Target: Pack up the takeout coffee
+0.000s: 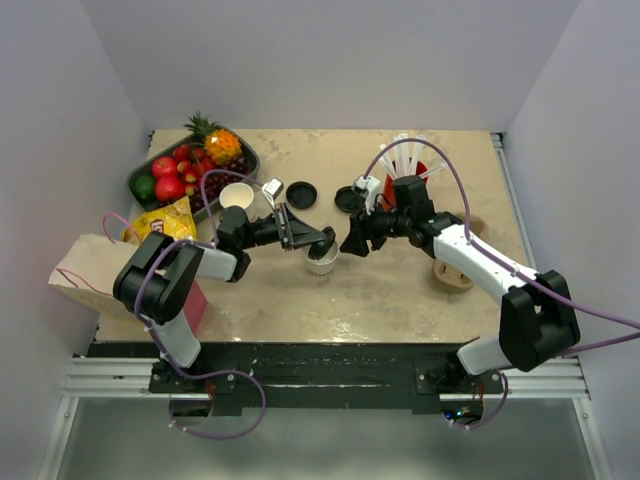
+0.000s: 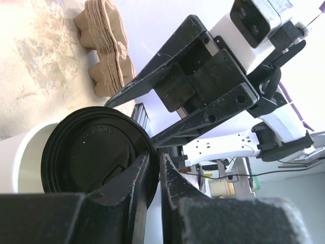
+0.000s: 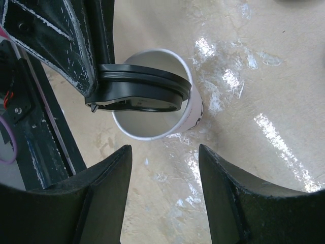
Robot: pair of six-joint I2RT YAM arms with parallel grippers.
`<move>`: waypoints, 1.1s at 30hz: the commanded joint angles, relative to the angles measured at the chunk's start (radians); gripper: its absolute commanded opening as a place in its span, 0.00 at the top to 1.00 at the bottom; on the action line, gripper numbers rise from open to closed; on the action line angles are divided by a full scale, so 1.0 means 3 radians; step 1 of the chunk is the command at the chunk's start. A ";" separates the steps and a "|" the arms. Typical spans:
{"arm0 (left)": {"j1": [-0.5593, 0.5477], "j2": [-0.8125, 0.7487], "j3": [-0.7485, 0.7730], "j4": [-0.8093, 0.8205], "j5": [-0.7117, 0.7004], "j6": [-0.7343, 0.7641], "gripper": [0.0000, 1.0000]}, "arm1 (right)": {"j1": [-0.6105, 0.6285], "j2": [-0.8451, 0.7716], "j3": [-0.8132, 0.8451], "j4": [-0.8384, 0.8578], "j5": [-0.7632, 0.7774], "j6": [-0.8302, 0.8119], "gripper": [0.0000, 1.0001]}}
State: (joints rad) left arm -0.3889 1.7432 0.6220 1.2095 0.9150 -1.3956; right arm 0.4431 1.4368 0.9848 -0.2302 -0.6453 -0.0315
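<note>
Our left gripper (image 2: 156,157) pinches the black lid (image 2: 96,152) askew over the paper cup (image 3: 147,127); our right gripper (image 3: 163,150) gapes empty. Pressing off-centre could topple the unheld cup.

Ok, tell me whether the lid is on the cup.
Not seated: the lid, pinched in the left jaws, tilts over the cup, its mouth partly uncovered.

Two white paper cups stand on the worktop (image 1: 400,300): a far-left cup (image 1: 237,195) and a middle cup (image 1: 322,265). Black lids number three: a left lid (image 1: 301,194) and a right lid (image 1: 348,199) lying at the far centre, and a third lid (image 3: 147,89) over the middle cup. One red cup (image 1: 420,170) holds white straws (image 1: 404,148), perhaps five, though they overlap. There is one fruit tray (image 1: 252,160), one yellow snack bag (image 1: 165,222), one brown paper bag (image 1: 85,272) and one stack of cardboard cup carriers (image 1: 452,272).
</note>
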 commanded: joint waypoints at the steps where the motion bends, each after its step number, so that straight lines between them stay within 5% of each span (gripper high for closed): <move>1: 0.0059 -0.0058 -0.0013 0.0141 -0.0028 0.0045 0.80 | -0.0004 -0.0014 0.0026 0.0149 0.0013 0.0064 0.41; 18: 0.0228 -0.0298 -0.0064 -0.0237 0.0064 0.0530 0.68 | -0.0004 0.0022 0.0056 0.0175 0.0019 0.0069 0.41; 23: 0.0217 -0.0467 0.0243 -0.0446 0.0431 0.1101 0.61 | 0.0001 -0.0070 0.0235 -0.0116 -0.0190 -0.0793 0.42; 26: 0.0243 -0.0737 0.0355 -0.1038 0.0453 0.1637 0.59 | 0.0016 -0.0050 0.0521 -0.0403 -0.0278 -0.1463 0.42; 33: 0.0294 -0.1183 0.1442 -0.3935 -0.0139 0.3526 0.55 | 0.0374 0.0027 0.0905 -0.1420 -0.0059 -0.3257 0.42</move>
State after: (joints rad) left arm -0.3191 1.4513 0.8387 0.5465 0.9909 -0.7338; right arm 0.4877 1.4399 1.2133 -0.4633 -0.6834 -0.6243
